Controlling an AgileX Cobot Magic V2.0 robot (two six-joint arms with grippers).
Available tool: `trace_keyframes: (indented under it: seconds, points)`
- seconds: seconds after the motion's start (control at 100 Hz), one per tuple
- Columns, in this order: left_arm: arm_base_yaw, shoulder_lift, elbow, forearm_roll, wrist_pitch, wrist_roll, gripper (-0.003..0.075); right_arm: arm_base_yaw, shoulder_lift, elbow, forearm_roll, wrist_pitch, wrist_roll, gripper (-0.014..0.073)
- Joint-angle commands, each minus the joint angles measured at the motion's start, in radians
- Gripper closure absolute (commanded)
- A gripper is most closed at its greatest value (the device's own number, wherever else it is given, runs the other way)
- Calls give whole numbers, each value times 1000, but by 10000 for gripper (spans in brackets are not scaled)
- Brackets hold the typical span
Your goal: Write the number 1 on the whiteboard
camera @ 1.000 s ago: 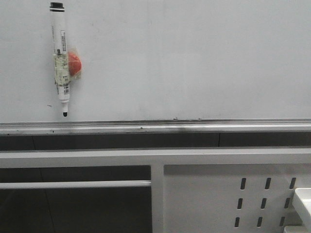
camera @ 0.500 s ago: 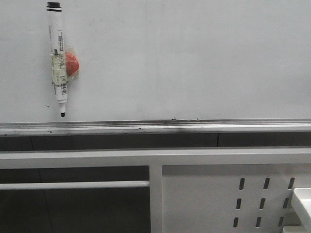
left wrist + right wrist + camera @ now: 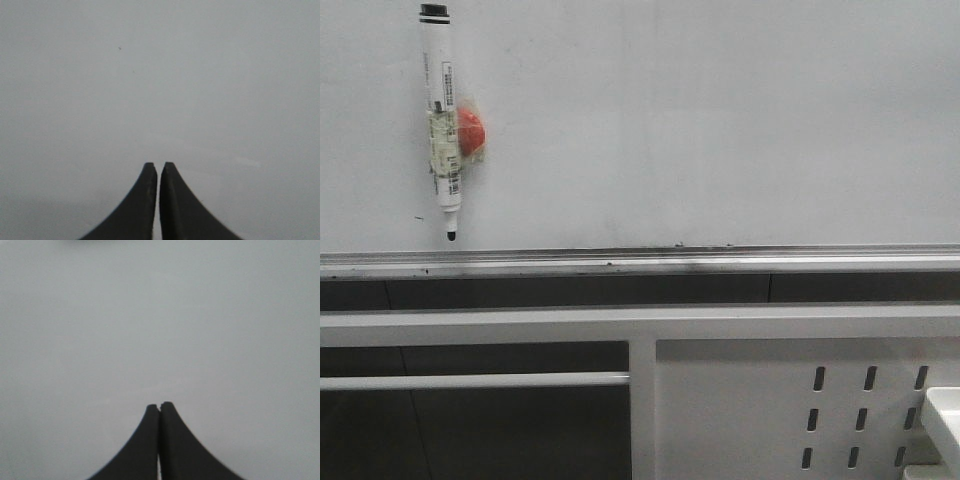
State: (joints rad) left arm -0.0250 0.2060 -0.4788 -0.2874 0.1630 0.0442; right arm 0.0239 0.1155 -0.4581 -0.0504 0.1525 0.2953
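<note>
We see the whiteboard [image 3: 720, 120] filling the upper half of the front view, glossy white, with its silver rail [image 3: 640, 262] running along the lower edge. No number 1 stroke shows on it; the surface is bare apart from a few tiny dark specks just above the rail.

At about 10 o'clock in the front view a marker [image 3: 443, 120] hangs upright against the board, black cap end up, dark tip down, tip stopping short of the rail. A red blob [image 3: 470, 132] wrapped in clear tape sits touching the marker's body at its 3 o'clock side, about halfway down the barrel.

Below the rail we see a dark gap, then a white frame bar [image 3: 640, 325]. At 5 o'clock there is a white perforated panel [image 3: 770, 410] with slanted slots, and at the far 4 o'clock edge a white block [image 3: 942, 415] is cut off by the frame.

Neither arm shows in the front view. In the left wrist view the left gripper [image 3: 158, 166] has its dark fingers [image 3: 145, 200] pressed nearly together, a hairline slit between them, nothing held, facing plain white surface with one speck. In the right wrist view the right gripper [image 3: 159, 406] has its fingers [image 3: 146, 440] clenched tip to tip, empty, also facing plain white surface.
</note>
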Motion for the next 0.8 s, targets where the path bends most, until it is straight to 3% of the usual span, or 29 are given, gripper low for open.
trace_keyframes:
  seconds: [0.0,0.14,0.33,0.45,0.63,0.79]
  points:
    - [4,30,-33,29,-33,3,739,-6,32,-30,-50,8,-4,663]
    - [-16,78,-33,32,39,63,702,-6,70,-30,-73,112,-4,663]
    - [-90,181,-33,27,75,213,470,-6,115,-30,-4,124,-4,663]
    - [-153,256,-33,26,60,215,359,-6,138,-30,10,154,-4,663]
    - [-211,373,-33,31,-83,213,353,-4,142,-30,9,204,-4,663]
    - [-215,436,-33,-132,-139,209,353,0,142,-30,9,244,-4,663]
